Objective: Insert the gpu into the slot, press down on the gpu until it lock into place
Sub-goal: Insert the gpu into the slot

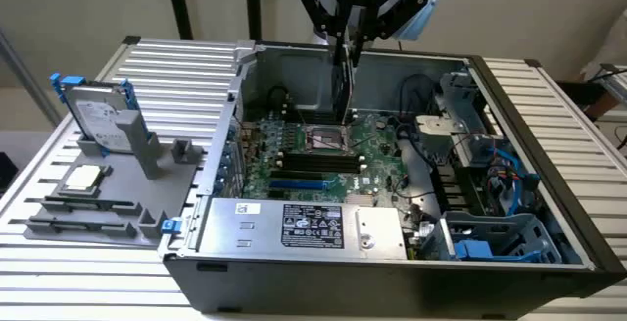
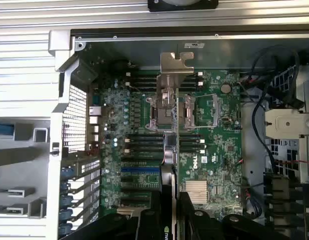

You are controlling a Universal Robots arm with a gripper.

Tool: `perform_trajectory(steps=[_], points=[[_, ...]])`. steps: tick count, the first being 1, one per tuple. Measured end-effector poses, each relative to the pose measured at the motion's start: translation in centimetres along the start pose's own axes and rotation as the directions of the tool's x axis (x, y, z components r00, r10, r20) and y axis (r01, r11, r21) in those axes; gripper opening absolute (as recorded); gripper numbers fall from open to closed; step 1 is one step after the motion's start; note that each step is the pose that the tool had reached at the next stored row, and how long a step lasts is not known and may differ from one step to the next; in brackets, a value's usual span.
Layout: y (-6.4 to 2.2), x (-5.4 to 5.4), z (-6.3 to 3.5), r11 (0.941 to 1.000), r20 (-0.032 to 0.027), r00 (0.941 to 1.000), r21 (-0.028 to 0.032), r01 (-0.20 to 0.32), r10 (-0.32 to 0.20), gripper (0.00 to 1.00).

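Over the case [image 1: 392, 280] the hand [image 1: 349, 42] grips the gpu [image 1: 346, 82]; the wrist view adds its bracket [image 2: 177, 64], clear of the slot [image 2: 140, 175]

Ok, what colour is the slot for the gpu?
The slot is bright blue, clearest in the wrist view.

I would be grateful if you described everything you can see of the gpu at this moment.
The gpu is a thin black card with a dark glossy shroud and a bent silver metal bracket at one end. It hangs upright, gripped by the hand, inside the open computer above the green motherboard. It is clear of the blue slot, which is empty. As far as can be seen, the hand alone touches it.
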State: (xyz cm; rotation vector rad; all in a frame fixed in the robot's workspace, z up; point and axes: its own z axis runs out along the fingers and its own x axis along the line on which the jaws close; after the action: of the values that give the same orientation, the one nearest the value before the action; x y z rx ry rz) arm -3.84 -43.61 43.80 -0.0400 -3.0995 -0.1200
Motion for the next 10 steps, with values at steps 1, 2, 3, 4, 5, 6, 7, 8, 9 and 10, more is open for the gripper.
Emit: perform_trajectory(steps=[1,2,3,4,5,6,7,8,9,10], points=[[0.00,0.00,0.00,1.0000,0.0000,1.0000,0.0000,0.000,0.000,0.26],[0.00,0.00,0.00,1.0000,0.0000,1.0000,0.0000,0.000,0.000,0.26],[0.00,0.00,0.00,1.0000,0.0000,1.0000,0.0000,0.000,0.000,0.26],[0.00,0.00,0.00,1.0000,0.0001,1.0000,0.0000,0.000,0.000,0.26],[0.00,0.00,0.00,1.0000,0.0001,1.0000,0.0000,0.000,0.000,0.26],[0.00,0.00,0.00,1.0000,0.0001,1.0000,0.0000,0.000,0.000,0.26],[0.00,0.00,0.00,1.0000,0.0001,1.0000,0.0000,0.000,0.000,0.26],[0.00,0.00,0.00,1.0000,0.0001,1.0000,0.0000,0.000,0.000,0.26],[0.00,0.00,0.00,1.0000,0.0002,1.0000,0.0000,0.000,0.000,0.26],[0.00,0.00,0.00,1.0000,0.0001,1.0000,0.0000,0.000,0.000,0.26]])
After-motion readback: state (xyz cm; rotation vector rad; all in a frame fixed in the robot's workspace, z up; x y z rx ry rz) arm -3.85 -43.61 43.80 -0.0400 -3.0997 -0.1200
